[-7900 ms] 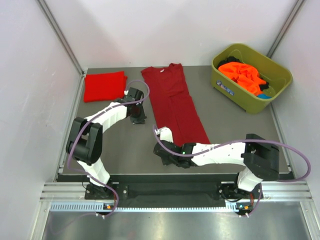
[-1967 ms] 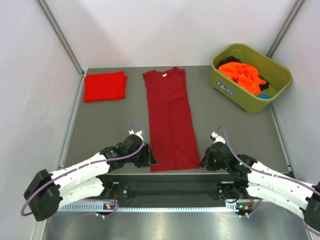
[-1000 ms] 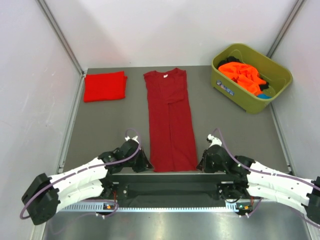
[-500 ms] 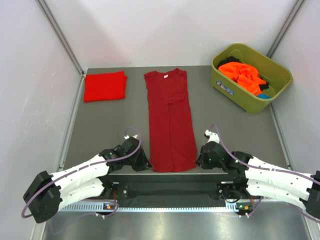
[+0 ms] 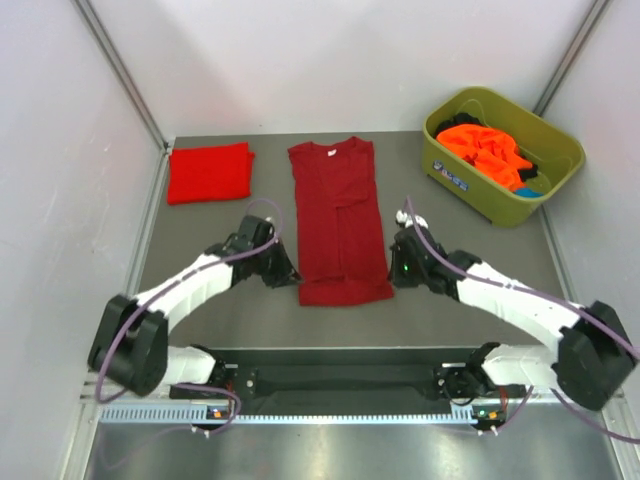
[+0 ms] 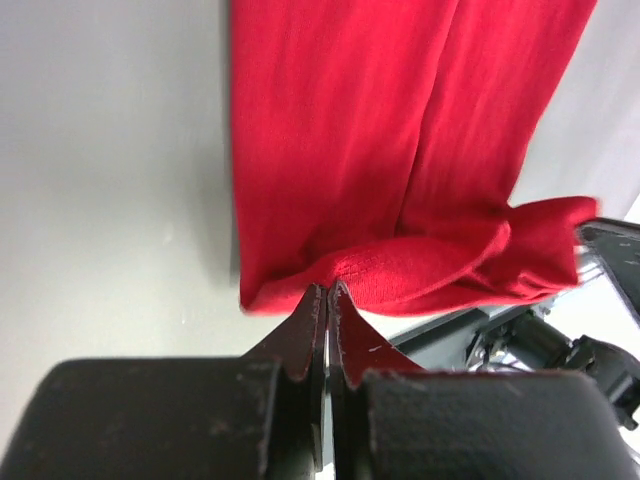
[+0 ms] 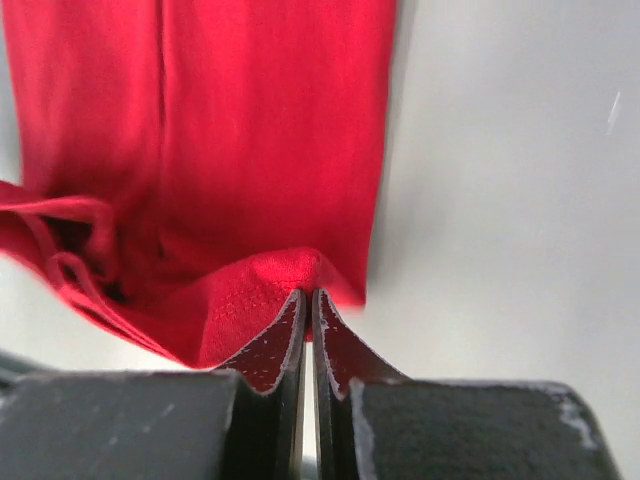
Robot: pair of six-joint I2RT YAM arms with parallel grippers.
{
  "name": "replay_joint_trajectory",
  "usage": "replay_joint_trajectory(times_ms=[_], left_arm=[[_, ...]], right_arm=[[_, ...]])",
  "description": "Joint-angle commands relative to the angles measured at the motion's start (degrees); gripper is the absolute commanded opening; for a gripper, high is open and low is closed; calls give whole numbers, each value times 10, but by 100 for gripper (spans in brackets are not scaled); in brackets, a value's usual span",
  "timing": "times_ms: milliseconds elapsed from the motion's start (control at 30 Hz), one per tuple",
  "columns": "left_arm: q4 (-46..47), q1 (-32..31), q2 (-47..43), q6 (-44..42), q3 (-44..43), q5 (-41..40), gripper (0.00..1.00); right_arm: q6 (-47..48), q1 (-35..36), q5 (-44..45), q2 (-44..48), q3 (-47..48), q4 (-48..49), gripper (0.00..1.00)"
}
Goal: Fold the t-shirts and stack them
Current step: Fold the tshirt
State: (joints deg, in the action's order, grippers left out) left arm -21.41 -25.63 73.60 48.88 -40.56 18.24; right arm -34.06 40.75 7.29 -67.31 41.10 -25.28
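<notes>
A dark crimson t-shirt (image 5: 338, 205) lies lengthwise in the middle of the table, sleeves folded in, neck at the far end. My left gripper (image 5: 290, 277) is shut on its near left hem corner (image 6: 300, 285). My right gripper (image 5: 392, 270) is shut on its near right hem corner (image 7: 300, 265). Both hold the hem lifted and carried over the lower part of the shirt. A brighter red t-shirt (image 5: 209, 172) lies folded at the far left. Orange t-shirts (image 5: 485, 150) sit in the olive-green tub (image 5: 500, 200).
The tub stands at the far right corner. White walls close the table on three sides. A metal rail (image 5: 340, 385) runs along the near edge by the arm bases.
Both grippers closed on the shirt's near hem corners at the table's front edge and have lifted them and carried them towards the far end, so the shirt now looks shorter.
</notes>
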Motion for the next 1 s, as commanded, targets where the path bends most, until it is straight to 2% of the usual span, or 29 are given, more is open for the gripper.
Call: replay_joint_trajectory(times_ms=[0, 133, 267, 500, 600, 733, 967], left_arm=[[4, 31, 72, -81, -99, 26, 0], [7, 74, 164, -113, -188, 36, 0], [7, 110, 270, -128, -289, 64, 0], [-35, 154, 440, -152, -507, 81, 0], [-20, 169, 500, -140, -558, 126, 0], [-17, 175, 557, -133, -610, 139, 0], [8, 183, 578, -121, -636, 134, 0]], right_arm=[[90, -50, -19, -73, 91, 36, 0], [139, -89, -35, -164, 174, 46, 0], [168, -124, -42, -262, 297, 31, 0], [196, -174, -67, -440, 492, -8, 0], [199, -189, -71, -492, 550, -21, 0], [199, -201, -94, -536, 593, -21, 0], [200, -219, -110, -593, 657, -25, 0]])
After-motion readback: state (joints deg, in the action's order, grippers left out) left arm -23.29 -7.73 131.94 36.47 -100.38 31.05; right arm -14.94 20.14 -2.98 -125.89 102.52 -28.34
